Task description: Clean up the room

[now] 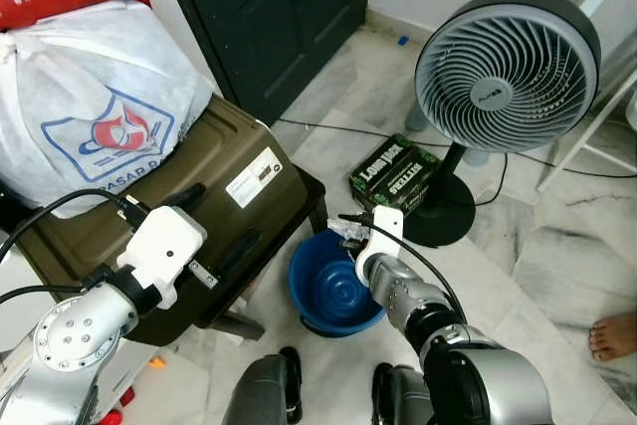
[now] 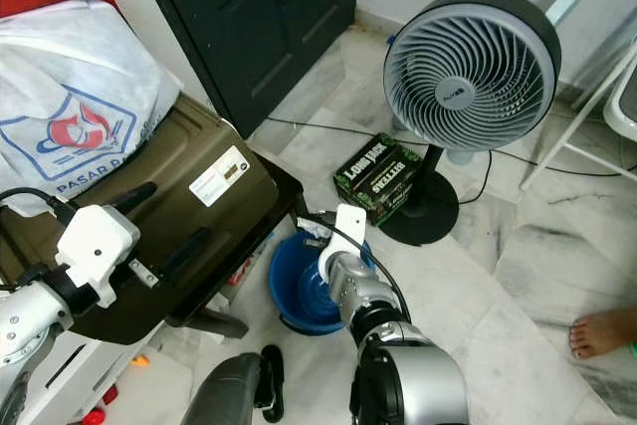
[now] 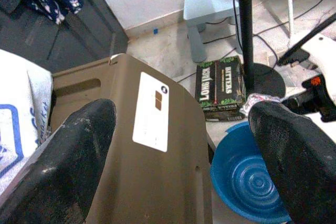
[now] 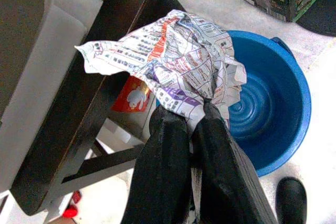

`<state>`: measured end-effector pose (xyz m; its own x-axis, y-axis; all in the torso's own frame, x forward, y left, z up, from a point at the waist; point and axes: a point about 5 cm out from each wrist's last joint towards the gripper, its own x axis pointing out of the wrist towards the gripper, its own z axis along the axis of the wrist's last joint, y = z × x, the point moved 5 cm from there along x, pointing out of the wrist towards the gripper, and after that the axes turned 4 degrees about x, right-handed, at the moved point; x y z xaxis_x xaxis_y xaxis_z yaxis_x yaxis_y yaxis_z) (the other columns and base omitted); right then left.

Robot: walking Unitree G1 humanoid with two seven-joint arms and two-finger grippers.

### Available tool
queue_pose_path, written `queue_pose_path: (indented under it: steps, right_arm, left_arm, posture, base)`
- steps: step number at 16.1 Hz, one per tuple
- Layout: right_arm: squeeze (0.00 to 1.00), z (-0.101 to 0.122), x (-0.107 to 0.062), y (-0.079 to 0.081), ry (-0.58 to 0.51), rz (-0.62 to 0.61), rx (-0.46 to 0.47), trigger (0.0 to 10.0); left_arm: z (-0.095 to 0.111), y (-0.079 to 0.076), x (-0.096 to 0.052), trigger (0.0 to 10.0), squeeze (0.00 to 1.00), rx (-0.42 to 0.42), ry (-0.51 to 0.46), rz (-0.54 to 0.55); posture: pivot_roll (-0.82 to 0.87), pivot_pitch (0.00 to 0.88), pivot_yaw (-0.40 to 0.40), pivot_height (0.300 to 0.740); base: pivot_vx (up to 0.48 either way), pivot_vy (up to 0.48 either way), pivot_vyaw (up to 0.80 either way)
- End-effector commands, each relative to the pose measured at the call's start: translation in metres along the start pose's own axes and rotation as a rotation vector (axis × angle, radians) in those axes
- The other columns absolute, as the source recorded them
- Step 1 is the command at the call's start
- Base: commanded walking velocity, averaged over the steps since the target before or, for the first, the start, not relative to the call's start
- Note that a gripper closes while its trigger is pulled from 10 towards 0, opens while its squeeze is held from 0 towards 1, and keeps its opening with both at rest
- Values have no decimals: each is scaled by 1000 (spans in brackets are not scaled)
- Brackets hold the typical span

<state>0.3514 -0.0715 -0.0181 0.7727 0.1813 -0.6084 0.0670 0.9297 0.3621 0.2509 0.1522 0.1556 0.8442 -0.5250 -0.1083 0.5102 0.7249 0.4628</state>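
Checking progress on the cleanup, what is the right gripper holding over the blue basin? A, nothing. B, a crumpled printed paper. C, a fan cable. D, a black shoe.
B: the right gripper has its fingers shut on crumpled printed paper above the blue basin.

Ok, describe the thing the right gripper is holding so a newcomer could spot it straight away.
Start at the big grey fan standing on the marble floor, then drop to the blue bowl beside its base. Over the bowl's rim, the right gripper is shut on a crumpled printed paper. It is the only white, wrinkled scrap with coloured print there, unlike the dark box nearby.
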Motion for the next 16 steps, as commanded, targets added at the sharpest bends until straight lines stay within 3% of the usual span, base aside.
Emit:
queue_pose_path:
  steps: [1,2,9,13,16]
  right_arm:
    - [0,-7,0,7,21,14,1,10000]
    - [1000,-3,0,4,2,1,-12,10000]
    - [1000,16,1,1,-74,-11,-38,10000]
    - [1000,26,0,12,-128,29,-16,10000]
    - [1000,39,-2,32,-197,119,-32,10000]
  left_arm:
    - [1,-1,-1,10000,0,-7,2,1]
    - [2,-2,-1,10000,0,-8,3,2]
    - [-1,-3,1,10000,0,-9,7,2]
    - [-3,-1,1,10000,0,-7,8,11]
    - [-2,-3,3,10000,0,-9,3,18]
  posture:
    - [252,273,121,740]
    - [250,274,120,740]
    - [244,271,124,740]
    - [244,269,126,740]
    - [228,261,123,740]
  base:
    - [0,0,0]
    - [0,0,0]
    - [0,0,0]
    - [0,0,0]
    - [0,0,0]
